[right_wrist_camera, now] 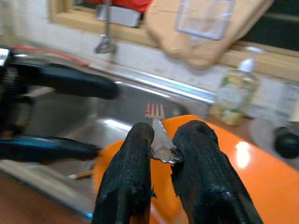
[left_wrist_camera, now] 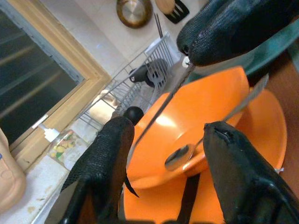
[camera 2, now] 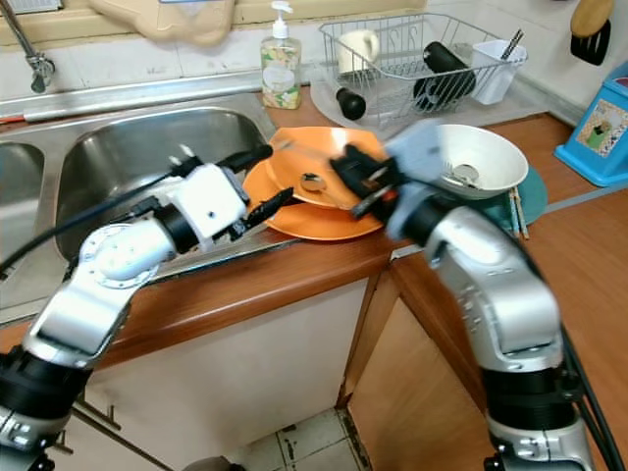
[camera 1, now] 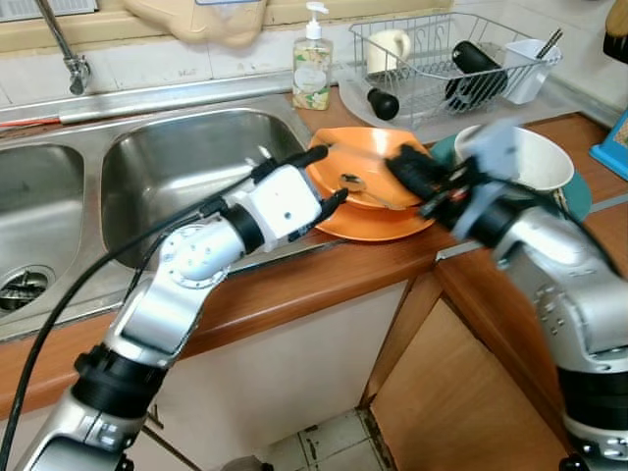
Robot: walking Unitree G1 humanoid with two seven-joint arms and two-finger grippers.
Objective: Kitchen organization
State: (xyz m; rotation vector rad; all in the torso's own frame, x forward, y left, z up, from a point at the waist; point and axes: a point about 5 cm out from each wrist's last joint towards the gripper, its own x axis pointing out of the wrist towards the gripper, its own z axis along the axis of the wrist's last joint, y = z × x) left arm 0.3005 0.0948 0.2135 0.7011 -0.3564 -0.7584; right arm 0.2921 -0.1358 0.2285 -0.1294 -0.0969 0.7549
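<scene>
The fork (right_wrist_camera: pixel 156 133) is thin, stiff, slick steel, light but apt to pivot, so a hold on the neck suits it. It is pinched by the end of its handle between the right gripper (right_wrist_camera: pixel 161 151) fingers, tines toward the left gripper, above the orange bowl (camera 1: pixel 368 167). A spoon (left_wrist_camera: pixel 180 156), seemingly, lies inside. The left gripper (camera 1: pixel 324 177), jaws spread, straddles the orange bowl (camera 1: pixel 378 224) rim beside the sink (camera 1: pixel 167 157).

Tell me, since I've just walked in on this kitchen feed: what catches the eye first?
The bright orange bowl, sitting on an orange plate on the wooden counter just right of the steel sink, with a spoon inside it. Both arms meet over it: the right gripper has its jaws shut on a fork, and the left gripper is open at the bowl's near edge.
</scene>
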